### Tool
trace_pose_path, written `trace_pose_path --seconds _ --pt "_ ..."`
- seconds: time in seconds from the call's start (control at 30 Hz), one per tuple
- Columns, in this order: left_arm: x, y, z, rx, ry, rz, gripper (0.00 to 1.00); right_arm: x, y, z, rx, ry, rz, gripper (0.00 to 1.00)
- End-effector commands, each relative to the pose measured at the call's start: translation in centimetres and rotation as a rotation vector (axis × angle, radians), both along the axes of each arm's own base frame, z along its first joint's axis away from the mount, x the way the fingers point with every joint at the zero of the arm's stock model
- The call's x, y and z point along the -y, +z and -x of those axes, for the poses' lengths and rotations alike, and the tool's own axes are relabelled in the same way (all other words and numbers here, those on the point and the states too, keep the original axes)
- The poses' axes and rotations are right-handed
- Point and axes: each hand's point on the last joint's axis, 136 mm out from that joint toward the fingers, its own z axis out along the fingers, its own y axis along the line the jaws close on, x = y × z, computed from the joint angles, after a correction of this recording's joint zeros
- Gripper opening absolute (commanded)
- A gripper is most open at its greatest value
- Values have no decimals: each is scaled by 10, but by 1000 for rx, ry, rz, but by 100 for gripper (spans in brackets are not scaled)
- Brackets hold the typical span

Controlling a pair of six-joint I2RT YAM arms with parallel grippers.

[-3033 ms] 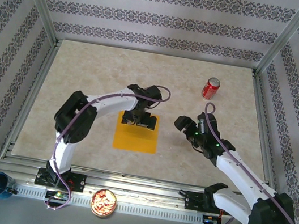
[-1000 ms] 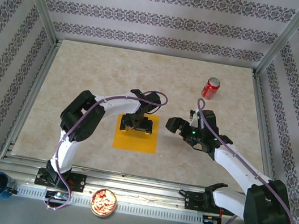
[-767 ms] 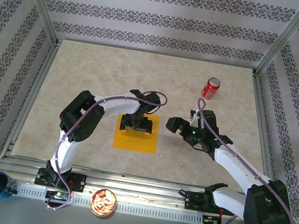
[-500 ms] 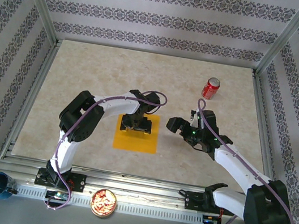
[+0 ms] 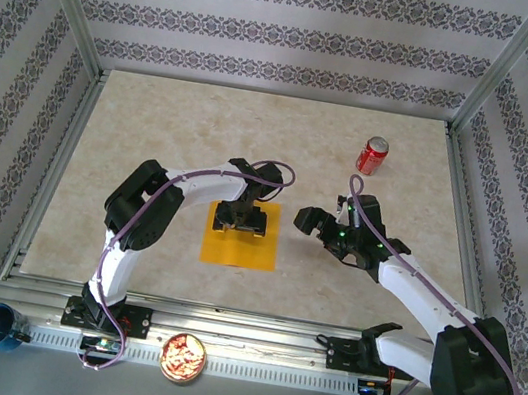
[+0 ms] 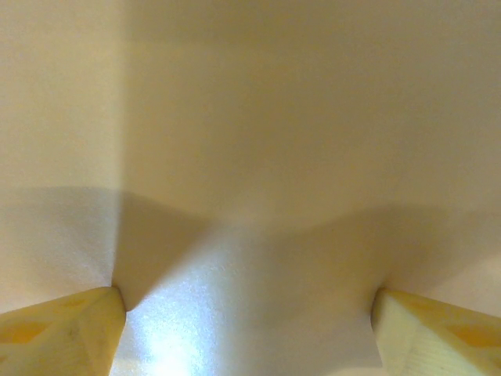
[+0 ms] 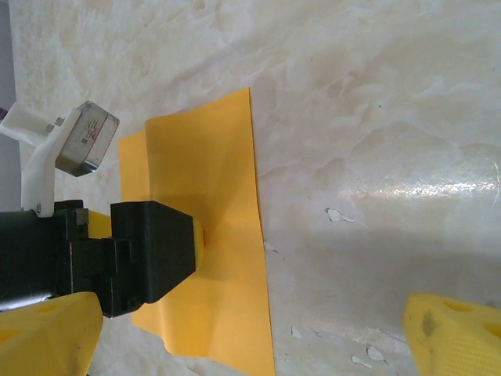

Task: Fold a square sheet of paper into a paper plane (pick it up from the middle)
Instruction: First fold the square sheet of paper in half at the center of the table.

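The thin square sheet of orange-yellow paper (image 5: 240,247) lies on the beige marbled tabletop (image 5: 154,128), the left gripper (image 5: 242,220) pressing its far half with jaws spread wide (the sheet spans the gap between the tips). Just right of it hovers the right gripper (image 5: 308,220), jaws open, empty.

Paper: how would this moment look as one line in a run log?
paper: unfolded square | left gripper: open, fingers on paper's far half | right gripper: open, right of paper, apart | fold: not begun
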Motion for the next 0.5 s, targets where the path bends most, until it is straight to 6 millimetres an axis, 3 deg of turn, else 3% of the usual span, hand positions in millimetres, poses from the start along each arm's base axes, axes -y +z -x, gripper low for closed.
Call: trace_pose_path --seconds 0.0,0.17,0.47 --pt "7 -19 14 -60 -29 20 79 -2 15 -6 29 -16 -8 98" --pt "12 -12 13 -51 -69 37 71 24 1 -8 -39 -167 86 98" --pt "19 5 5 14 -106 64 49 33 -2 -6 -48 -221 93 98"
